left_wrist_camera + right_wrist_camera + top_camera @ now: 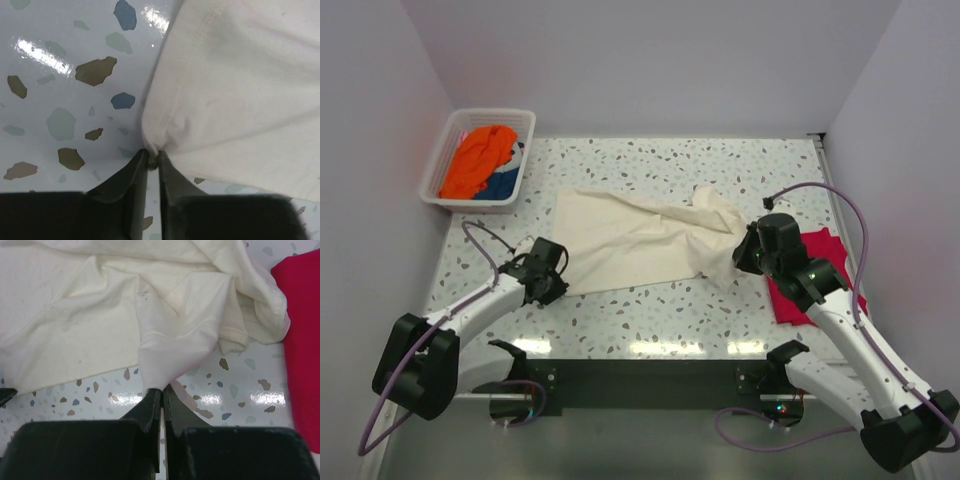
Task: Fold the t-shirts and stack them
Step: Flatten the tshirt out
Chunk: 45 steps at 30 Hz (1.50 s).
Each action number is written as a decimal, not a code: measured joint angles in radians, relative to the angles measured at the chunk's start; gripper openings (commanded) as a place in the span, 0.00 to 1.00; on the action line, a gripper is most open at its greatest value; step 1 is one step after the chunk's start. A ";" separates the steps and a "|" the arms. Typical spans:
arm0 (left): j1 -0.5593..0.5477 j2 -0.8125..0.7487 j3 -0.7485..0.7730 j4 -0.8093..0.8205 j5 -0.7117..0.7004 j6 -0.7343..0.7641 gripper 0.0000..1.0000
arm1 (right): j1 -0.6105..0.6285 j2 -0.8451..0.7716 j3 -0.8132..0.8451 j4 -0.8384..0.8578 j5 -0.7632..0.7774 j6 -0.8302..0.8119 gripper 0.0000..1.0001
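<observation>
Top external: one cream t-shirt (620,240), one red t-shirt (830,245), one basket (470,202)

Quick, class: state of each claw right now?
Left claw: closed on the cream t-shirt, at its edge.
Right claw: closed on a fold of the cream t-shirt.

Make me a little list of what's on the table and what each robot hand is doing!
Table: speckled top
Cream-white t-shirt: spread out but rumpled, not folded
Left gripper: pinching that shirt's stitched edge
Right gripper: pinching a bunched bit of the same shirt
Red t-shirt: lying on the right, partly hidden by the right arm
Basket: white slatted plastic, far left corner
In the basket: orange t-shirt on top of a blue t-shirt
</observation>
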<state>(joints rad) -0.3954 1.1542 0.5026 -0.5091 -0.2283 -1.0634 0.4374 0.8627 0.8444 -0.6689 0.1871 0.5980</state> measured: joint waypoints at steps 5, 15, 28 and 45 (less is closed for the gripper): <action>0.000 0.040 0.064 -0.011 -0.033 0.027 0.00 | 0.000 0.000 0.000 -0.005 0.004 -0.002 0.00; 0.000 -0.180 0.406 -0.129 -0.180 0.134 0.00 | 0.000 -0.050 0.114 -0.111 0.004 0.012 0.00; 0.000 -0.415 0.838 -0.216 -0.252 0.227 0.00 | 0.000 -0.108 0.695 -0.348 0.063 0.026 0.00; 0.141 0.119 0.969 0.228 -0.201 0.391 0.00 | -0.047 0.541 0.886 0.121 0.033 -0.135 0.00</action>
<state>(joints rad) -0.2546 1.2736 1.4712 -0.2813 -0.4290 -0.6727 0.3904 1.4040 1.7302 -0.5484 0.2199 0.4629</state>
